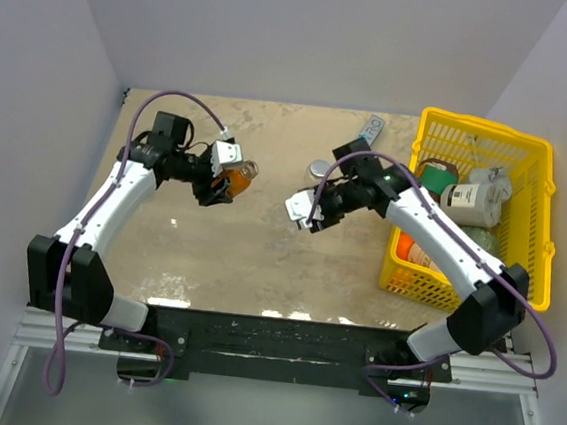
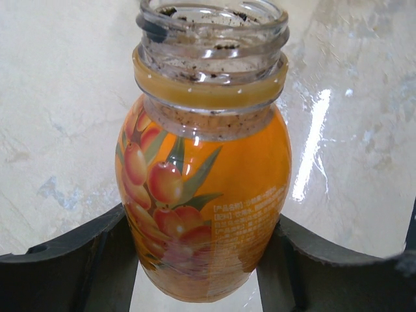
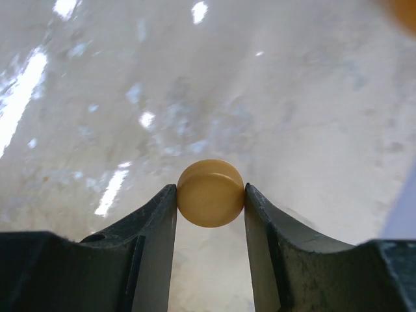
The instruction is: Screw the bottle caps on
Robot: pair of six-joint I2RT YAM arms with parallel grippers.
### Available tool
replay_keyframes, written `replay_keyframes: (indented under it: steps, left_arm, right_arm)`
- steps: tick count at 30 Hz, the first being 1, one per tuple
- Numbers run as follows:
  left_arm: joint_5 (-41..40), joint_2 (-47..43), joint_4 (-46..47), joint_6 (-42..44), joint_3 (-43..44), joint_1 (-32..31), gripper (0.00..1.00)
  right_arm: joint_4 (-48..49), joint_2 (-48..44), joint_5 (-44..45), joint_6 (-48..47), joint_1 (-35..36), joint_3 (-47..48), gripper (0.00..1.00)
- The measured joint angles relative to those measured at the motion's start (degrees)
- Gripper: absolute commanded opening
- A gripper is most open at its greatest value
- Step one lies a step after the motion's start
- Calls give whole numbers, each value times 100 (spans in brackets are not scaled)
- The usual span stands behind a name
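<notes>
My left gripper (image 1: 222, 181) is shut on the orange bottle (image 1: 240, 176) and holds it off the table, tilted, neck toward the middle. In the left wrist view the bottle (image 2: 205, 195) sits between the dark fingers (image 2: 78, 260), and its clear threaded neck (image 2: 212, 39) is open with no cap. My right gripper (image 1: 309, 217) is shut on a tan-orange round cap (image 3: 210, 193), pinched edge-on at the fingertips above the table, to the right of the bottle. The silver-grey cap (image 1: 319, 169) sits on the clear bottle, which stands on the table behind the right gripper.
A yellow basket (image 1: 540, 157) stands at the right, holding a green-lidded container (image 1: 438, 174), a white container (image 1: 471, 198) and other items. A grey bar (image 1: 372, 131) lies at the back near the basket. White walls close in on both sides.
</notes>
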Motion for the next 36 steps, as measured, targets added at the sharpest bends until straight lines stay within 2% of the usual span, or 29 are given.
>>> replay_keyframes:
  steps: [4,9,20,27,36]
  left_arm:
    - [210,378,-667,579,625,0,0]
    - [299,518,-1097,944,1097,-66,0]
    - [251,516,-1373,1141,1255,-448,0]
    - [170,470,-1314,1137,1261,-656,0]
    - [-72,358,-1220,1185,1241,-651,0]
  right_arm:
    - [289,-341,-334,597,9,651,1]
    - [761,-146,-608,1071,31,1209,1]
    - [1650,87,-883,1661,188,1368,0]
    - [1648,177,-1005,1589,328,1639,0]
    - [1128,531,-1008,1270,367,1991,0]
